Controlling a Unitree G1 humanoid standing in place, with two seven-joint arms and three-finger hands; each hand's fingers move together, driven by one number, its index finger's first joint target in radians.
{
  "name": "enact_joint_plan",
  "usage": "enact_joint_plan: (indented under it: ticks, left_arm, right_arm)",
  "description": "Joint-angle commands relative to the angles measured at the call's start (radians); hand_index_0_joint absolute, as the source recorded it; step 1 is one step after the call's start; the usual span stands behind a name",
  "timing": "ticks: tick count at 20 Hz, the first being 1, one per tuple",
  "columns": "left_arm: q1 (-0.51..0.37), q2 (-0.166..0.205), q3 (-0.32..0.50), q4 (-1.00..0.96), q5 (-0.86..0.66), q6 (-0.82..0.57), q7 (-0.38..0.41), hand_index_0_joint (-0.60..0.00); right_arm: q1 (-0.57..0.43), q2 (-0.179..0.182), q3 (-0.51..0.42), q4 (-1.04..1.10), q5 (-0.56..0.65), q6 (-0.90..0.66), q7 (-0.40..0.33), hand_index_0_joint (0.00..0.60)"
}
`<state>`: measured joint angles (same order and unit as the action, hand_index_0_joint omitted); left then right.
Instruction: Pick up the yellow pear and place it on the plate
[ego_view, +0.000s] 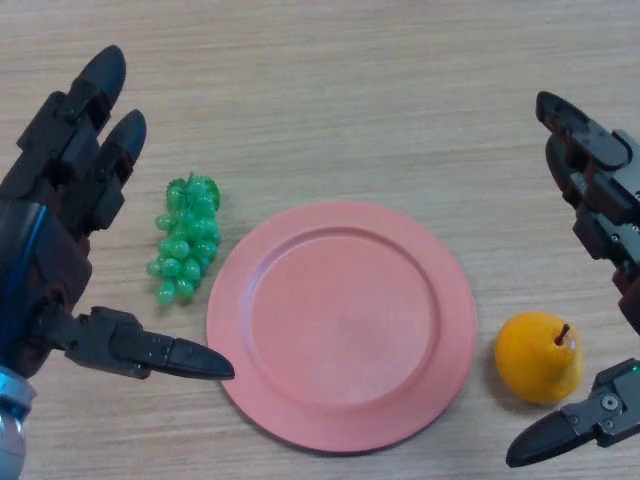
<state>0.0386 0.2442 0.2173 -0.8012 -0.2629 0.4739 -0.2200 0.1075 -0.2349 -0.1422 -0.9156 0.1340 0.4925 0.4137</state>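
resting on the wooden table (330, 80), the yellow pear (540, 357) sits just beside the right rim of the pink plate (250, 300) — not on it, stem pointing up and right. right hand (600, 190) brackets the pear, fingers extended above it, thumb below it, nothing grasped. left hand (60, 190) is spread open at the left edge — thumb tip near the plate's left rim. a bunch of green grapes (185, 250) lies between that hand and the plate.
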Motion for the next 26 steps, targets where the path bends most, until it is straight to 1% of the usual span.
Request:
enact_joint_plan:
  ticks: [1, 4, 6, 10, 12, 16, 17, 18, 20, 23, 26]
  left_arm:
    - [-0.036, 0.037, 0.077, -0.056, -0.032, -0.103, 0.019, 0.000]
    - [-0.037, 0.034, 0.064, -0.038, -0.019, -0.131, 0.028, 0.000]
    - [-0.042, 0.035, 0.070, -0.029, -0.030, -0.147, 0.033, 0.000]
    - [-0.054, 0.042, 0.066, -0.025, -0.025, -0.183, 0.055, 0.000]
    - [-0.052, 0.044, 0.069, -0.039, -0.026, -0.174, 0.053, 0.000]
    - [-0.037, 0.039, 0.087, -0.061, -0.054, -0.151, 0.048, 0.000]
    - [-0.023, 0.029, 0.079, -0.050, -0.050, -0.175, 0.042, 0.000]
    - [-0.013, 0.026, 0.074, -0.048, -0.043, -0.185, 0.034, 0.000]
    - [-0.002, 0.019, 0.075, -0.045, -0.048, -0.193, 0.029, 0.000]
    - [0.013, 0.014, 0.066, -0.045, -0.013, -0.202, 0.014, 0.000]
    - [0.016, 0.018, 0.081, -0.060, -0.014, -0.169, -0.001, 0.000]
  right_arm:
    - [-0.029, -0.014, -0.026, -0.052, 0.048, -0.112, -0.023, 0.000]
    - [-0.025, -0.014, -0.034, -0.051, 0.063, -0.110, -0.020, 0.000]
    - [-0.025, -0.014, -0.034, -0.039, 0.061, -0.121, -0.020, 0.000]
    - [-0.040, -0.020, -0.025, -0.052, 0.070, -0.084, -0.028, 0.000]
    - [-0.035, -0.017, -0.012, -0.053, 0.060, -0.093, -0.030, 0.000]
    - [-0.043, -0.021, -0.032, -0.031, 0.055, -0.111, -0.031, 0.000]
    - [-0.051, -0.023, -0.034, 0.017, 0.027, -0.173, -0.031, 0.000]
    - [-0.051, -0.020, -0.036, 0.047, 0.028, -0.200, -0.031, 0.000]
    - [-0.063, -0.025, -0.050, 0.128, 0.037, -0.232, -0.046, 0.000]
    - [-0.105, -0.042, -0.060, 0.393, -0.058, -0.504, -0.077, 0.000]
    - [-0.134, -0.067, -0.075, 0.622, -0.136, -0.716, -0.131, 0.000]
